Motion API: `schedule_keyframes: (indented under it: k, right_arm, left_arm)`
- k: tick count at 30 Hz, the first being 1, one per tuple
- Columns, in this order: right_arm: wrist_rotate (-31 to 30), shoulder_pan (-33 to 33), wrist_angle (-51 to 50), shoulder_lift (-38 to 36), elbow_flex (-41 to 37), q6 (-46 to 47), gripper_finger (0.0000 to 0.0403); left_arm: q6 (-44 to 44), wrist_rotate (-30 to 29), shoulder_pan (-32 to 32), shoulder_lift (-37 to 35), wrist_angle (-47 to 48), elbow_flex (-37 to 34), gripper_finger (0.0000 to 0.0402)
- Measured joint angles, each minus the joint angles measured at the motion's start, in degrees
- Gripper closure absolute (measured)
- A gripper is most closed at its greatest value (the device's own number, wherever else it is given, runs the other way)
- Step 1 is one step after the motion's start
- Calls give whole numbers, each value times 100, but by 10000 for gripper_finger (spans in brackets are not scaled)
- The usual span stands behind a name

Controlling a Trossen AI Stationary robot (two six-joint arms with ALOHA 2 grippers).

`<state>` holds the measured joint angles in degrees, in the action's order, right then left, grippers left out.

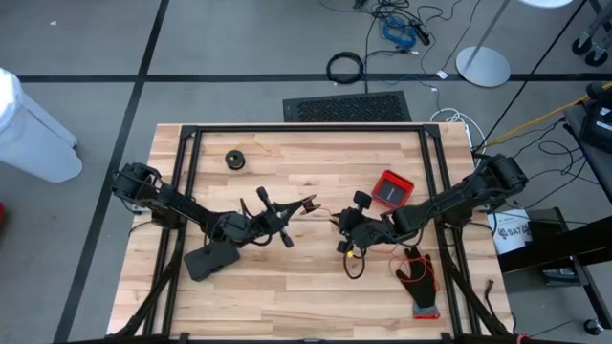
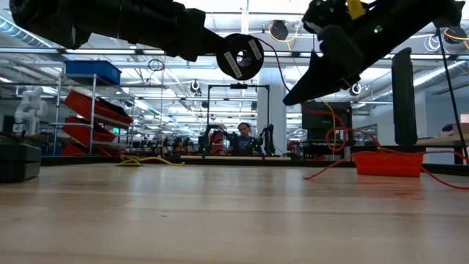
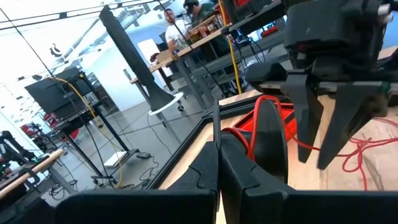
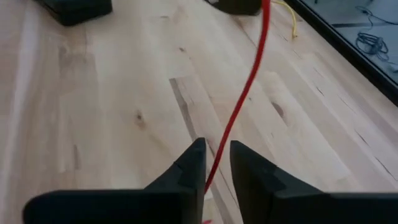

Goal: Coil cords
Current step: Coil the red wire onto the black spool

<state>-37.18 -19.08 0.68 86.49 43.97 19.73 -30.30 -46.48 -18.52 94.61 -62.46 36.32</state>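
1. Both arms are raised over the middle of the table (image 1: pixel 287 287), grippers facing each other a little apart
2. Left gripper (image 3: pixel 217 163): fingers pressed together. In the low view a small black round spool (image 2: pixel 240 56) sits at its tip, apparently clamped there, with the red cord (image 4: pixel 239 106) leading off it toward the right arm
3. Right gripper (image 4: pixel 216 163): fingers narrowly parted, the red cord running through the gap; whether they pinch it I cannot tell
4. Much red cord is loose: strands trail over the wood on the right side, toward the red tray (image 1: pixel 393 189)
5. Yellow-tan cord (image 1: pixel 354 258): short loose tail at the second spool, untouched now
6. Second black spool (image 1: pixel 235 159) lies alone near the far left of the table
7. Judgement: partway through the task; red winding under way at best, yellow-tan cord already wound but for a short tail
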Motion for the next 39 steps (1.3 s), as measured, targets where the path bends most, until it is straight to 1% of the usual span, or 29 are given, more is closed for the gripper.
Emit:
schedule_keyframes:
  k: [3, 6, 8, 16, 24, 30, 36, 39]
  right_arm:
    - [-61, 2, 40, 53, 0, -113, 365]
    - [-125, -5, 48, 51, 2, -216, 393]
    - [-217, -44, 45, 51, 2, -288, 399]
    - [-505, -14, 43, 47, 2, -431, 402]
    - [-457, 457, 223, 44, 2, -627, 403]
    - [-307, 749, 270, 42, 4, -747, 403]
    - [-147, 827, 338, 42, 4, -761, 403]
    - [-124, 851, 611, 94, 4, -761, 403]
  left_arm:
    - [0, 0, 0, 0, 7, 2, 401]
    - [0, 2, 0, 0, 55, 4, 401]
    - [0, 4, 0, 0, 72, 4, 401]
    - [149, 42, -11, -4, 87, 4, 401]
    - [591, 447, -34, -4, 5, 4, 401]
    - [608, 470, -42, -4, -11, 4, 401]
    - [608, 470, -52, -4, 15, 4, 401]
    - [608, 470, -52, -4, -205, 4, 401]
